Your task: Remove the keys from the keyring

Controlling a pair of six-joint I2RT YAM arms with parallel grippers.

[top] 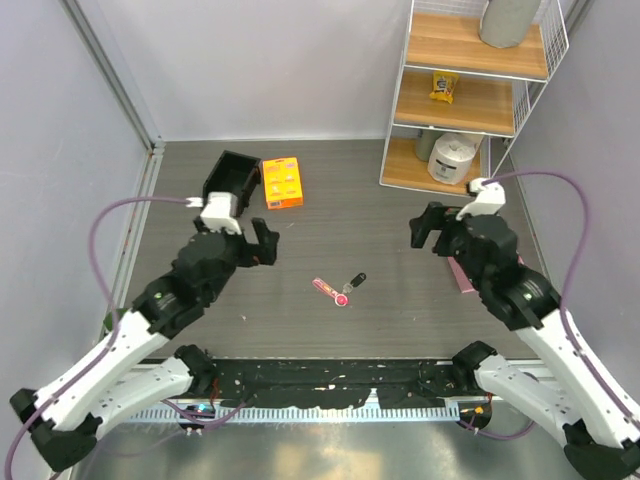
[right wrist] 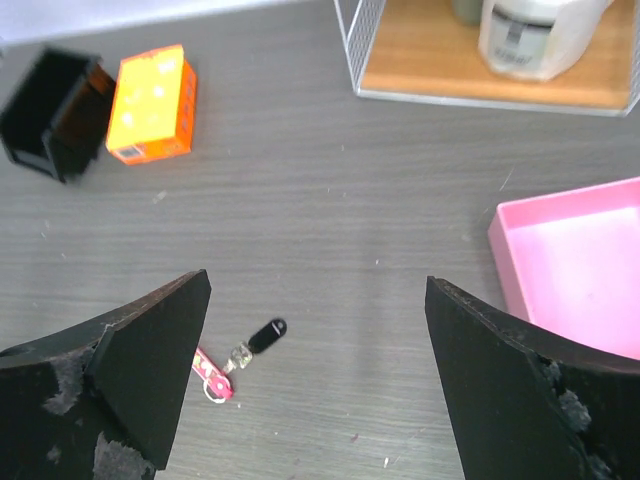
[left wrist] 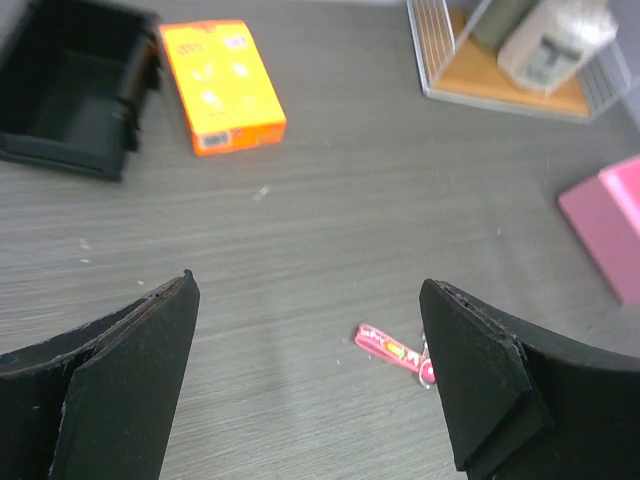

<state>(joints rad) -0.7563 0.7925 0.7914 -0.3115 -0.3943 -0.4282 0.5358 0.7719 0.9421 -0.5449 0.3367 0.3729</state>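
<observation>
Here the key [top: 356, 278] lies just beside the pink keyring [top: 327, 289].

key [top: 356, 279] right of keyring [top: 327, 289], box [top: 283, 183] beside bin [top: 232, 178] behind them

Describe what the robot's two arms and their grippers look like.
The left arm and right arm have white shells with black joints. Each carries a looping purple cable and a white wrist-camera block. The left gripper and right gripper have chunky black wedge-shaped fingers, scuffed on the right.
</observation>
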